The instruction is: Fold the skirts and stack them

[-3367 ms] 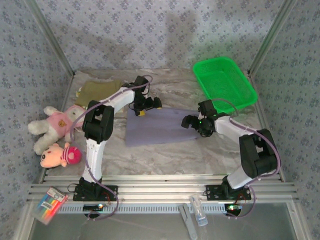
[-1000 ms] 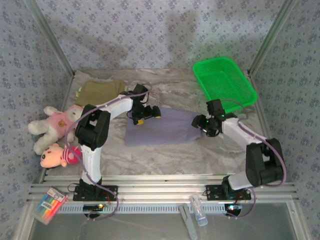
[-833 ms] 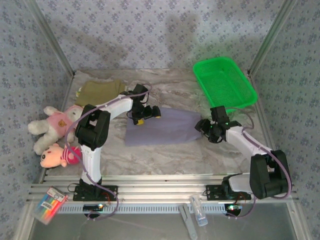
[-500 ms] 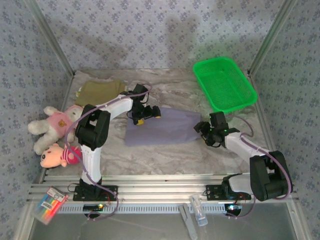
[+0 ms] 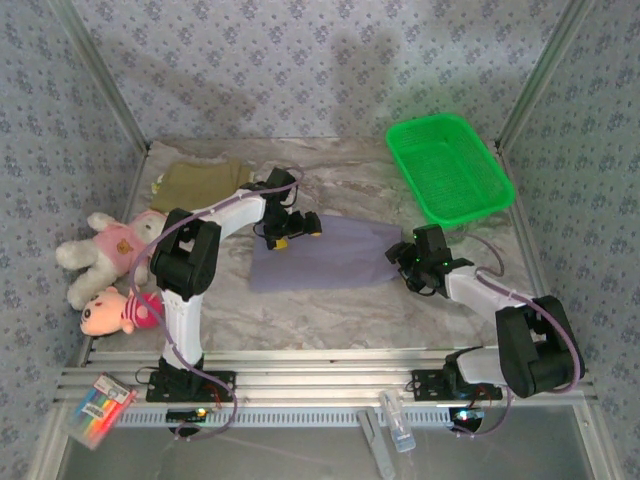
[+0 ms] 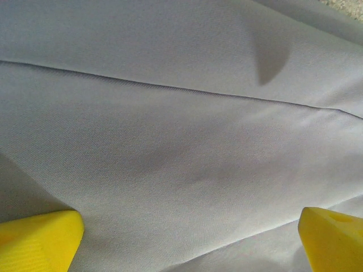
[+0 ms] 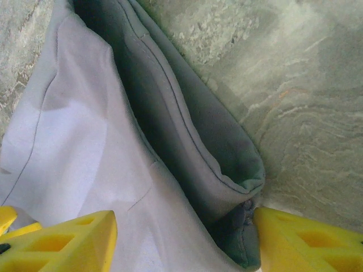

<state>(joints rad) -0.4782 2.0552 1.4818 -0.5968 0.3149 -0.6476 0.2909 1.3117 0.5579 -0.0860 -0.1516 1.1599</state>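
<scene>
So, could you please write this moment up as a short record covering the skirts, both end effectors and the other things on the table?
purple skirt: lying flat mid-table
olive skirt: far left corner
left end effector: open, over the purple skirt's far left part
right end effector: open, straddling the purple skirt's right edge
basket: green, far right
plush toys: left edge of the table
</scene>
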